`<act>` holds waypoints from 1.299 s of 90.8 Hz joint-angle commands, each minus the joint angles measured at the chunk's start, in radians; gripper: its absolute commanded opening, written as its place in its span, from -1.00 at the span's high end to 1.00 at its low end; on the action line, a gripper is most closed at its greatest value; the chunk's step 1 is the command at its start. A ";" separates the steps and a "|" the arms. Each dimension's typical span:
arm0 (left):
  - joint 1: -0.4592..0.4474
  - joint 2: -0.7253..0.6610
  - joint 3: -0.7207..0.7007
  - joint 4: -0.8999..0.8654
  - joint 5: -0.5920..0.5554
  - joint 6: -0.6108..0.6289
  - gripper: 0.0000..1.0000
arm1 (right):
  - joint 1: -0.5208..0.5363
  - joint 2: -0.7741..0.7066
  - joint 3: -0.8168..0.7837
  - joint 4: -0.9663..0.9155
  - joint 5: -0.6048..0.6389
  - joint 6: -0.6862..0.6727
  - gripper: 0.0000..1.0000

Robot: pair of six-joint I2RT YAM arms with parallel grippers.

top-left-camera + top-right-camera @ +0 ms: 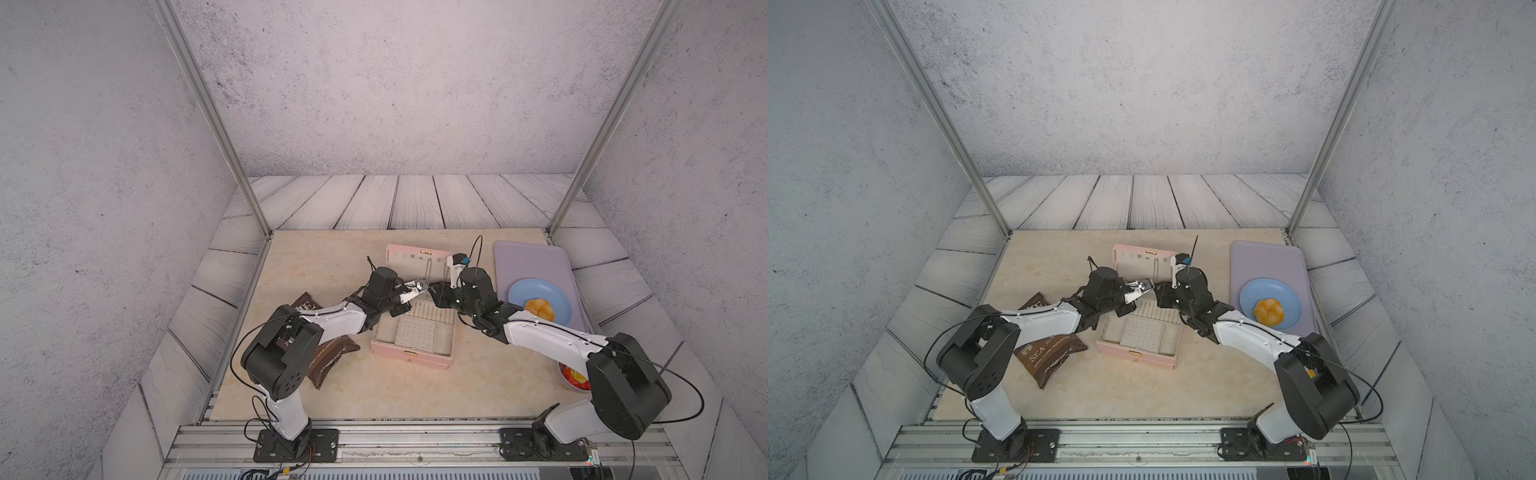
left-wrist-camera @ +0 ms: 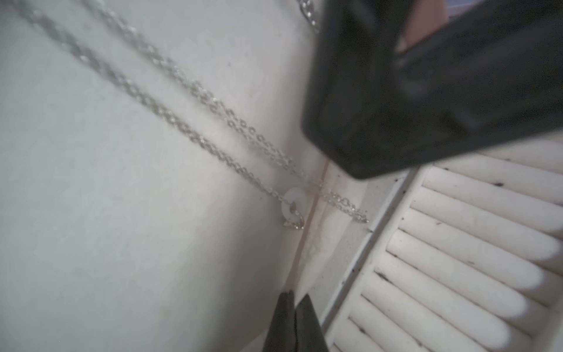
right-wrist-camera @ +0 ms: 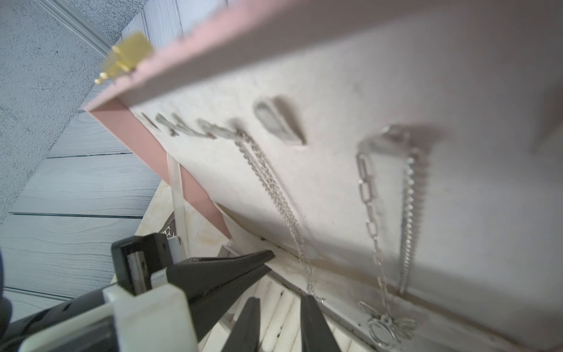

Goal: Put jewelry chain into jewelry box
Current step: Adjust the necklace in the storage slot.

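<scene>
Silvery fine chain (image 3: 274,189) hung inside a pink hinged box (image 1: 409,360);
we saw left gripper (image 2: 294,301) fingers pressed together; right gripper (image 3: 280,317) fingers apart beside the chain

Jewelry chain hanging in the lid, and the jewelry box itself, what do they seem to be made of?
Jewelry chain: apparently silvery metal, polished; the tiny links glint. Jewelry box: matte pink shell, maybe faux leather or coated board; its cream lining looks velvety and unglossy.
</scene>
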 commanded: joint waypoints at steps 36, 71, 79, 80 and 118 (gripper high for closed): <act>-0.011 -0.018 -0.014 0.001 0.078 -0.039 1.00 | 0.011 0.093 0.040 0.018 0.086 0.011 0.41; 0.000 -0.016 0.005 -0.013 0.097 -0.106 1.00 | 0.053 0.048 -0.064 0.136 0.175 -0.009 0.35; 0.001 -0.020 0.030 -0.043 0.147 -0.160 1.00 | 0.053 0.015 -0.087 0.151 0.181 0.002 0.35; 0.001 -0.019 0.033 -0.045 0.154 -0.169 1.00 | 0.053 0.009 -0.089 0.152 0.181 0.005 0.35; -0.023 -0.032 0.080 -0.135 0.186 -0.380 1.00 | 0.053 -0.242 -0.176 -0.050 0.208 0.046 0.24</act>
